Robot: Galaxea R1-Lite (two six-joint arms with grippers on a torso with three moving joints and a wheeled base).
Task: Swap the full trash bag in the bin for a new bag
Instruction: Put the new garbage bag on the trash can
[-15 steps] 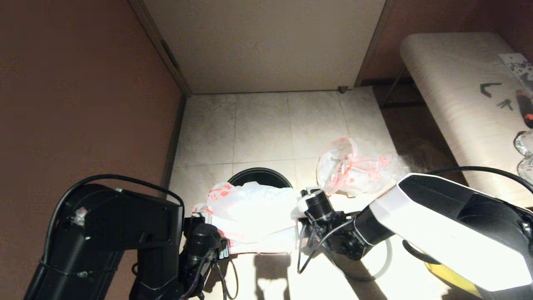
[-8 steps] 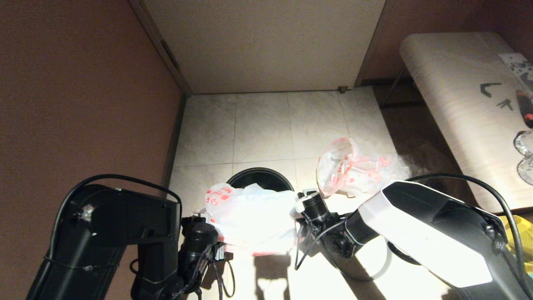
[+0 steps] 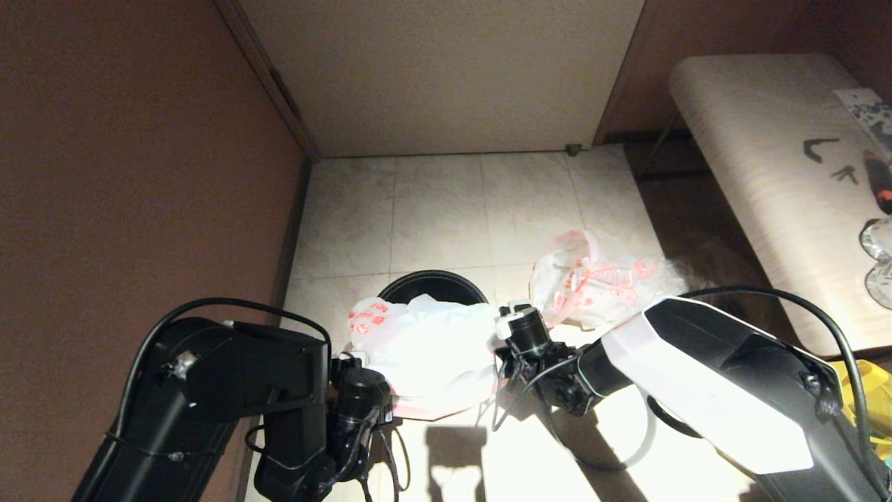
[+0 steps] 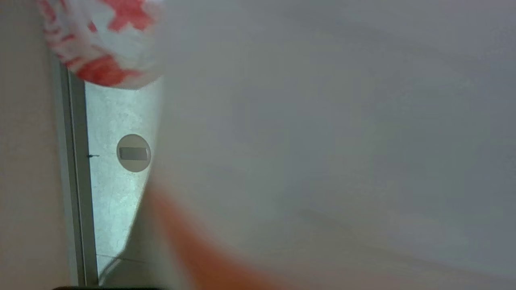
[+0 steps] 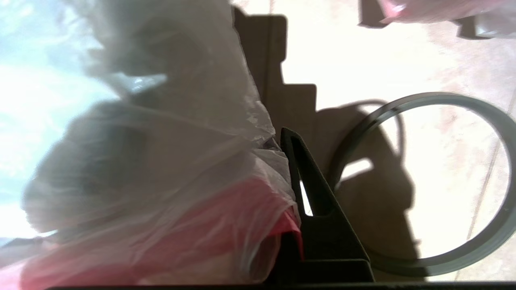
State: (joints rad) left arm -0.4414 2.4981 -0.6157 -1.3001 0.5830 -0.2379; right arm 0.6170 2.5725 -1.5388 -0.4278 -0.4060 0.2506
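Observation:
The new bag (image 3: pixel 425 345), smooth white plastic with a pinkish-red edge, hangs stretched between my two grippers well above the floor. Its far side overlaps the near rim of the black bin (image 3: pixel 433 284). My left gripper (image 3: pixel 346 359) holds the bag's left end, and its plastic (image 4: pixel 322 121) fills the left wrist view. My right gripper (image 3: pixel 503 333) is shut on the right end; one dark finger (image 5: pixel 300 169) presses against the bunched red edge (image 5: pixel 225 225). The full trash bag (image 3: pixel 592 282), lumpy with red print, lies on the tiles right of the bin.
The grey hoop (image 5: pixel 463 257) lies flat on the floor under my right arm (image 3: pixel 697 390), off the bin. A pale table (image 3: pixel 766 174) with small tools stands at the right, a yellow bag (image 3: pixel 867 390) by it. A brown wall (image 3: pixel 139 174) closes the left.
Both grippers have lowered the new bag a little, and it still covers the bin's near rim. The left arm has shifted to the right.

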